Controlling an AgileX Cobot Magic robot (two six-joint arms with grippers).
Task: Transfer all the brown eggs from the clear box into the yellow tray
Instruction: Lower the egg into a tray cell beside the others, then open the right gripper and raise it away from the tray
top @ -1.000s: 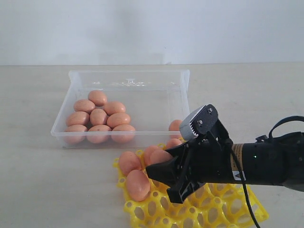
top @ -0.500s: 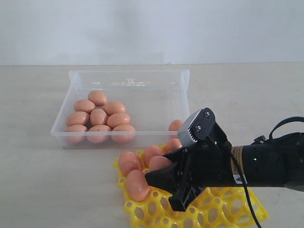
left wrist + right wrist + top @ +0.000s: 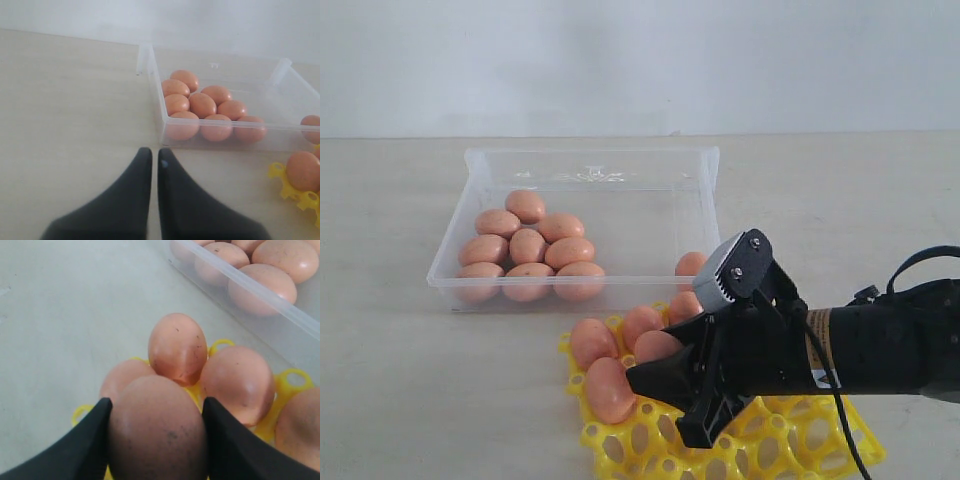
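Several brown eggs (image 3: 530, 245) lie clustered at the left end of the clear box (image 3: 590, 162). In front of the box, the yellow tray (image 3: 625, 445) holds several more eggs (image 3: 592, 342) along its near-left edge. My right gripper (image 3: 655, 357) hovers low over the tray, shut on one brown egg (image 3: 157, 435) that fills the gap between its black fingers (image 3: 90, 440). Other tray eggs (image 3: 177, 347) sit just beyond it. My left gripper (image 3: 151, 156) is shut and empty over bare table, short of a corner of the clear box (image 3: 156, 107); it is outside the exterior view.
The right arm's black forearm (image 3: 890, 345) and cable stretch over the right part of the tray. A white wall backs the table. The right half of the clear box shows one egg.
The right gripper has sunk slightly toward the tray with the egg still in its grip. The eggs in the box and tray have stayed put.
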